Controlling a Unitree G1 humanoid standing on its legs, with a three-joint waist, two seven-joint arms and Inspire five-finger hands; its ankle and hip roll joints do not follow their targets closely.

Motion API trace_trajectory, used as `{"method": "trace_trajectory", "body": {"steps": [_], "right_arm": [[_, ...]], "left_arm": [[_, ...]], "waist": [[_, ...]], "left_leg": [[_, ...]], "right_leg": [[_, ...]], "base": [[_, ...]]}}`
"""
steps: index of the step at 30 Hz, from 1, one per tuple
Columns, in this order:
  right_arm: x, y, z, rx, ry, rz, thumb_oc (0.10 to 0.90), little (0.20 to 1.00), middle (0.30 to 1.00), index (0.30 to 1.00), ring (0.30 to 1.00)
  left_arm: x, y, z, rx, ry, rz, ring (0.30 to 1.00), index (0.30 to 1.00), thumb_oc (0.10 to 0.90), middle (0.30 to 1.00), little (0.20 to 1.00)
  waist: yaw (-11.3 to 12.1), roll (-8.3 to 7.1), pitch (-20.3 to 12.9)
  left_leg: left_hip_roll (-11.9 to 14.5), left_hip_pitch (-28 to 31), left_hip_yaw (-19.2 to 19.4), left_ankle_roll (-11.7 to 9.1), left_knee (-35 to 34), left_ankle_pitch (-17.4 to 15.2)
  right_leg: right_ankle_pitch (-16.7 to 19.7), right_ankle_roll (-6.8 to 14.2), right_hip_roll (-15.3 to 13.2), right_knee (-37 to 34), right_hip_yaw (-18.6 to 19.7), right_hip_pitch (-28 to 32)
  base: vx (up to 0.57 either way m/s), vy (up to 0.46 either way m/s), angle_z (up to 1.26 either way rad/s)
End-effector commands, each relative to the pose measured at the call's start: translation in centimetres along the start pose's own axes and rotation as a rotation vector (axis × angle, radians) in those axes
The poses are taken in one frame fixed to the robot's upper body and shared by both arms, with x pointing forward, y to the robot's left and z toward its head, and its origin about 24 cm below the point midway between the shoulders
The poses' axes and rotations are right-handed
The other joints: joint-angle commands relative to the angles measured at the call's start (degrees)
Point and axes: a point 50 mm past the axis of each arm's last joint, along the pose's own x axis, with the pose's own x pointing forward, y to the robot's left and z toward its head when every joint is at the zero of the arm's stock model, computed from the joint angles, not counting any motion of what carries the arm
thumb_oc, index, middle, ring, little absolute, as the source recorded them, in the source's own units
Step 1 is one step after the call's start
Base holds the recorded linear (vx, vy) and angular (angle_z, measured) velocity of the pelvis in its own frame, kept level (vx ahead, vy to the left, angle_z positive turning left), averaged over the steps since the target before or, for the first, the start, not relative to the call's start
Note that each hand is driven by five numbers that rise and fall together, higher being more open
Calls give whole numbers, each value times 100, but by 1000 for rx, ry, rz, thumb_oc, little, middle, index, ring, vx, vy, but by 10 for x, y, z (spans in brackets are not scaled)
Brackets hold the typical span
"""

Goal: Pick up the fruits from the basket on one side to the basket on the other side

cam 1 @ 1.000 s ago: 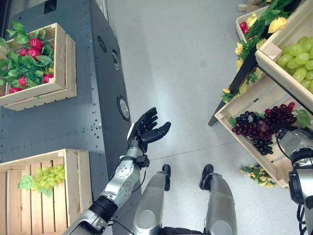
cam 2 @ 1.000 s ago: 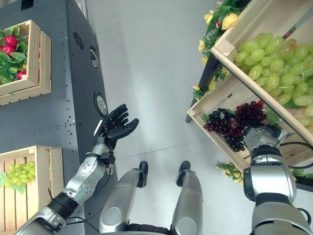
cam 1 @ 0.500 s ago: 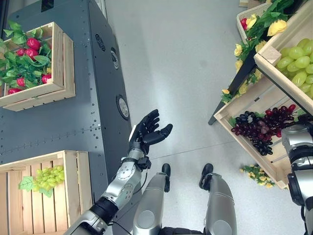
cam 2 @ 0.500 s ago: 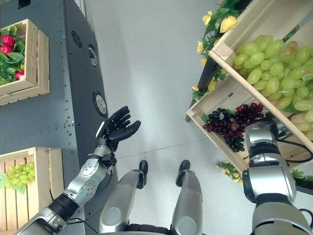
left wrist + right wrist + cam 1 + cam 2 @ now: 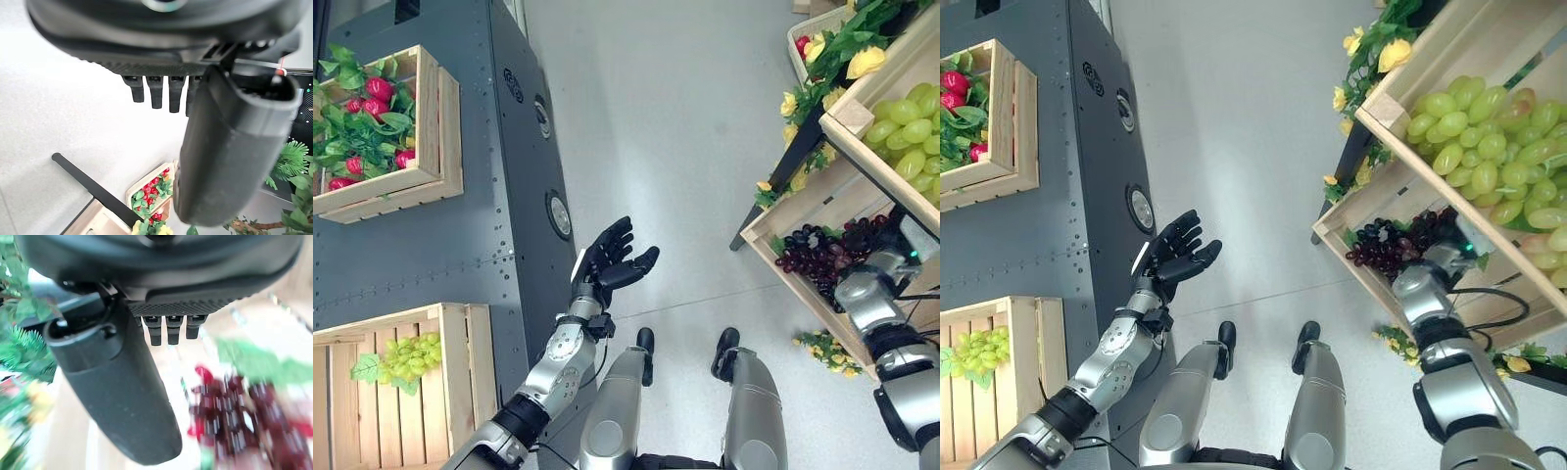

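Over on the far left there's a grey metal cabinet [image 5: 431, 245] carrying two wooden crates. The crate at its far-left corner [image 5: 435, 127] is full of red fruit [image 5: 382, 86] mixed in with green leaves. The crate at the near-left corner [image 5: 460, 382] has one small bunch of green grapes [image 5: 411, 351] lying near its far end, plus a leaf; the rest of its slatted bottom is bare.

Next along, the left hand [image 5: 607, 259] hangs in the air just off the cabinet's right edge, above the floor [image 5: 675, 147], palm facing inward, fingers spread and relaxed, holding nothing. Its wrist view shows the fingers [image 5: 156, 90] straight as well.

On the right is a slanted wooden stand. The lower crate [image 5: 1351, 211] holds the dark purple grapes [image 5: 1386, 250], piled toward its near-left corner. The right hand [image 5: 1435, 257] is down in that crate, right at the grape pile, and in the head views I can't tell how the fingers sit. Its own wrist view shows the fingers [image 5: 168, 328] straight and apart, with the dark grapes just past them, not clamped on anything. The upper crate [image 5: 1386, 98] is packed with green grapes [image 5: 1489, 137], and yellow flowers [image 5: 1376, 54] stick up at the stand's far-left edge.
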Motion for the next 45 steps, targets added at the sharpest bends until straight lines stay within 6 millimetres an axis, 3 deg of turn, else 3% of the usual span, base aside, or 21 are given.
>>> {"method": "trace_trajectory", "body": {"steps": [1,6,14,19,21,28,36,40,45], "right_arm": [[-2,-1,30,37,-233,9,800,900,900,900,900],[-38,25,35,88,-303,90,800,900,900,900,900],[-89,45,22,135,-324,159,800,900,900,900,900],[-116,48,6,196,-261,195,800,900,900,900,900],[-132,47,-2,259,-209,236,800,900,900,900,900],[-151,43,-8,361,-187,379,800,900,900,900,900],[-169,47,16,406,-390,638,800,900,900,900,900],[-168,48,22,399,-446,673,800,900,900,900,900],[-174,50,19,448,-387,808,800,900,900,900,900]], "left_arm": [[-5,-4,34,-56,-207,-37,900,900,800,900,900],[-4,0,29,-47,-197,-13,900,900,800,900,900],[-14,10,13,-47,-147,32,900,900,800,900,900],[-25,22,-7,-44,-34,90,900,900,800,900,900],[-37,29,-30,-2,123,108,900,900,800,900,900],[-52,39,-41,63,201,123,900,900,800,900,900],[-66,48,-64,70,351,164,900,900,800,900,900],[-62,45,-66,78,357,150,900,900,800,900,900],[-66,47,-67,86,344,167,900,900,800,900,900]], "waist": [[-47,-181,-254],[-65,-254,-418],[-69,-296,-690],[-90,-318,-958],[-140,-327,-1203],[-205,-327,-1658],[38,-469,-2117],[135,-516,-2209],[219,-570,-2236]], "left_leg": [[-117,107,289,509,145,-122],[-87,297,286,529,-7,-53],[-57,727,238,498,-341,1],[-68,1110,168,444,-917,229],[-84,1398,121,380,-1478,455],[-66,1878,-1,284,-2513,845],[-3,2096,-253,96,-3433,1320],[-5,1938,-300,13,-3433,1368],[-39,2019,-355,50,-3433,1346]], "right_leg": [[57,-188,45,-187,137,707],[126,-210,33,-390,106,928],[128,-164,50,-677,110,1344],[240,-122,143,-1136,149,1675],[361,-63,250,-1618,169,1932],[678,32,430,-2575,184,2399],[1043,86,612,-3584,-85,2820],[1101,89,643,-3772,-259,2864],[1014,80,570,-3672,-417,2934]], "base": [[0,0,0],[0,0,0],[37,0,2],[92,-7,0],[142,-12,7],[97,-19,10],[33,-106,20],[-27,-73,24],[12,6,30]]}}
